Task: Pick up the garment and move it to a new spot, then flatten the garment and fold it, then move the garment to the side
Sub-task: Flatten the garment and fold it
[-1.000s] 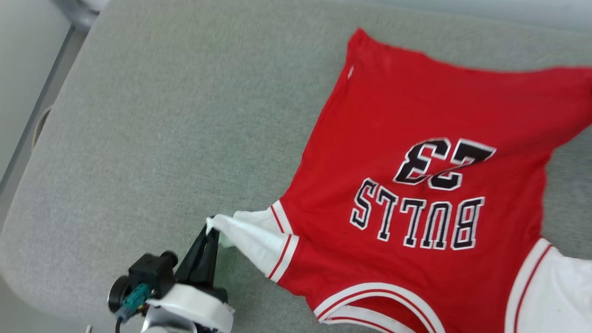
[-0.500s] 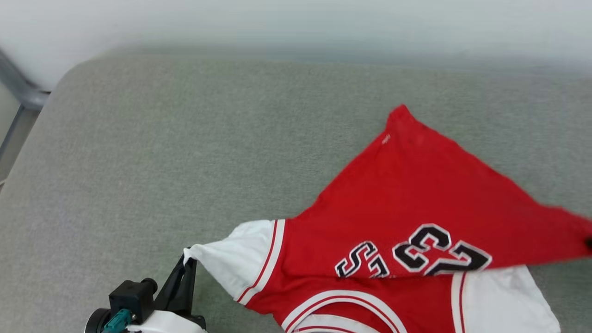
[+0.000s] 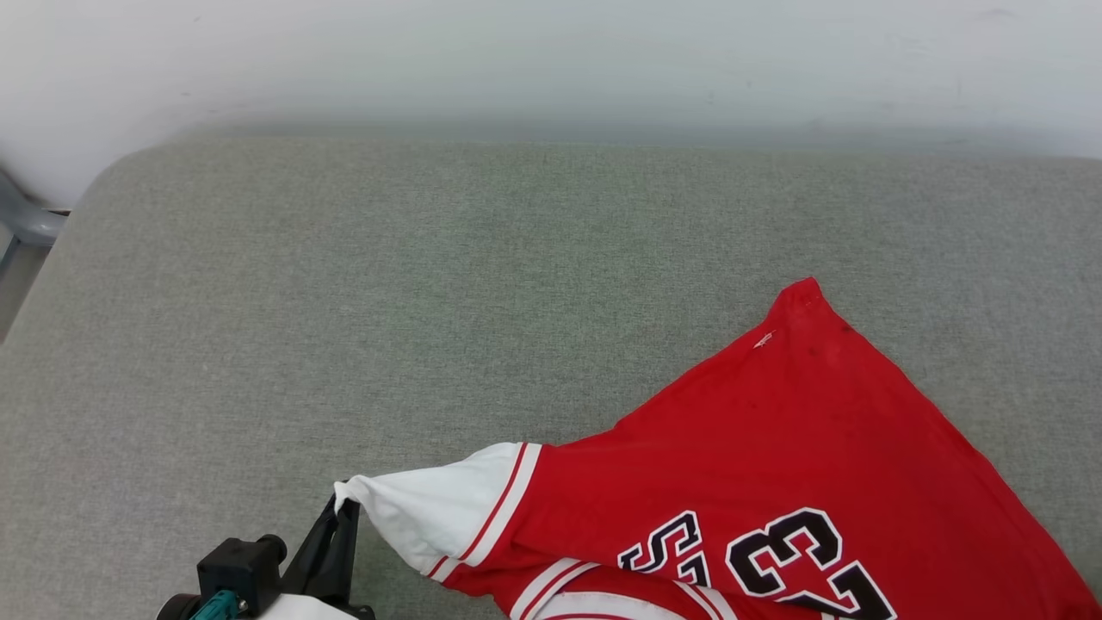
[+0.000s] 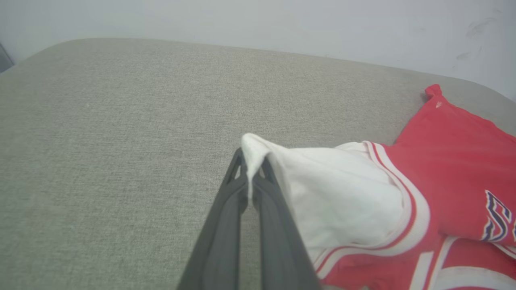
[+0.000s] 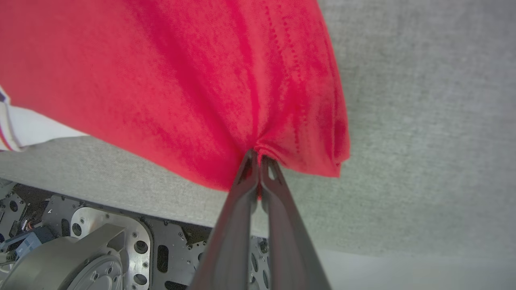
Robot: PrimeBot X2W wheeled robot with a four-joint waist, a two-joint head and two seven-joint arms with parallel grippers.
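The garment, a red jersey with white sleeves and black "23" print, lies partly folded on the grey cushion at the lower right of the head view. My left gripper is shut on the tip of its white sleeve, which is pulled taut to the left; the left wrist view shows the sleeve pinched at my left gripper. In the right wrist view my right gripper is shut on a bunched red corner of the garment, held down on the cushion.
The grey cushion stretches wide to the left and back, ending at a pale wall. A grey metal frame shows at the far left. The robot's metal base lies below the cushion's front edge.
The head camera has tilted, so the cushion and garment sit lower in view. The garment's far red part has been folded over toward me, covering more of the print. Both grippers keep their hold.
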